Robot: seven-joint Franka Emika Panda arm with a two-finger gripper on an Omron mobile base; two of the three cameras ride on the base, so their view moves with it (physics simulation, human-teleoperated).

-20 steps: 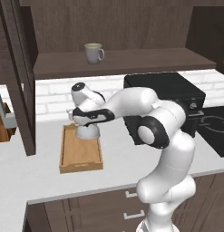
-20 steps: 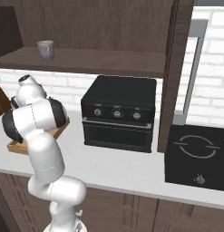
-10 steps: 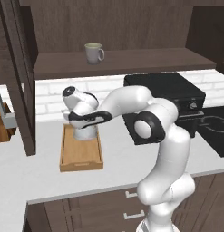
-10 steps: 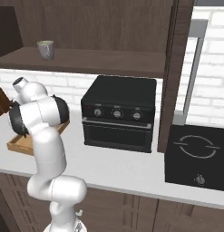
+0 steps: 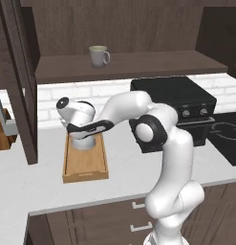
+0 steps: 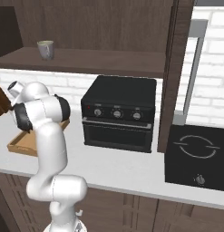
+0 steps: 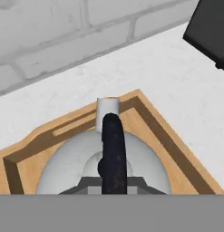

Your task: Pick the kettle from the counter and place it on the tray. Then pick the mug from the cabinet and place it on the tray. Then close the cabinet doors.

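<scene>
Kettle (image 7: 102, 163) sits inside the tray (image 7: 174, 147), toward its far end, spout at 12 o'clock in the hand view. First placement looks essentially done, short of release. Tray lies on the counter (image 5: 124, 167), at 9 o'clock from the black oven (image 5: 174, 107).

Left to do: mug (image 5: 99, 56) stands on the cabinet (image 5: 138, 64) shelf, at 12 o'clock above the tray in the left base view; it is not yet picked. Door (image 5: 19, 81) stands open at the left; closing not yet done.

Gripper (image 7: 114, 181): nearly closed, jaws pinched on the kettle's black handle (image 7: 113, 149) at its crown. Kettle is gripped; contact between its base and the tray floor cannot be confirmed.
</scene>
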